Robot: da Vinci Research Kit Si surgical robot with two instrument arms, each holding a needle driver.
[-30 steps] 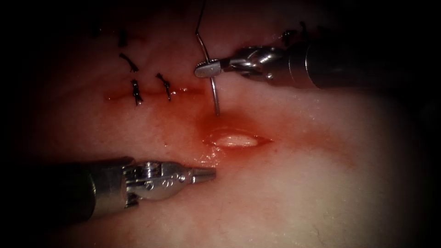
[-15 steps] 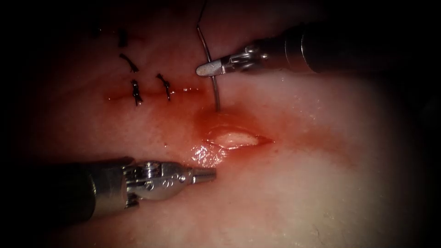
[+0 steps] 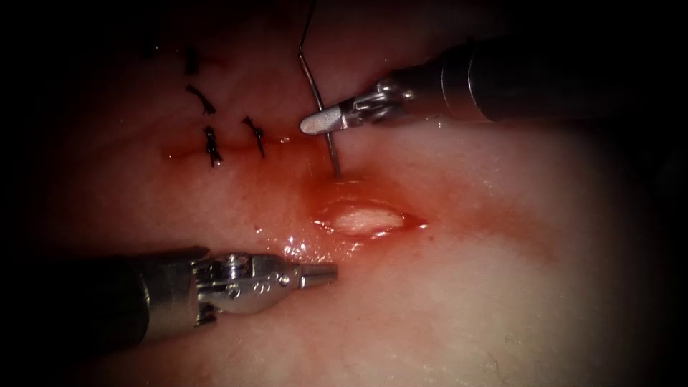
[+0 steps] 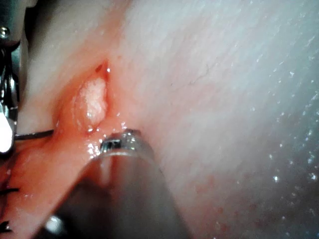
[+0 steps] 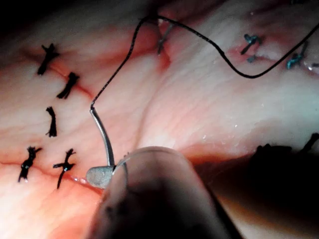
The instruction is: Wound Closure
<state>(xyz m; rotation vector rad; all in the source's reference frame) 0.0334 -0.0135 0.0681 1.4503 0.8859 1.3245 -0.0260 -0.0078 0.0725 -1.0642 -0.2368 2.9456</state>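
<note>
Both end effectors (image 3: 315,120) (image 3: 326,273) closed.

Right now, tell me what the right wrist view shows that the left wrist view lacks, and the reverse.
Right wrist view: the thread trailing from the tail of the needle, and dark stitches. Left wrist view: the open cut and the left pincer, shut and holding nothing. Both: the tissue, and the right pincer gripping the needle near mid-curve, its tip in the tissue beside the cut.

Curved needle (image 3: 321,118) in the right claw (image 3: 315,122) at mid-curve, tip at the open cut's (image 3: 365,217) upper edge.
</note>
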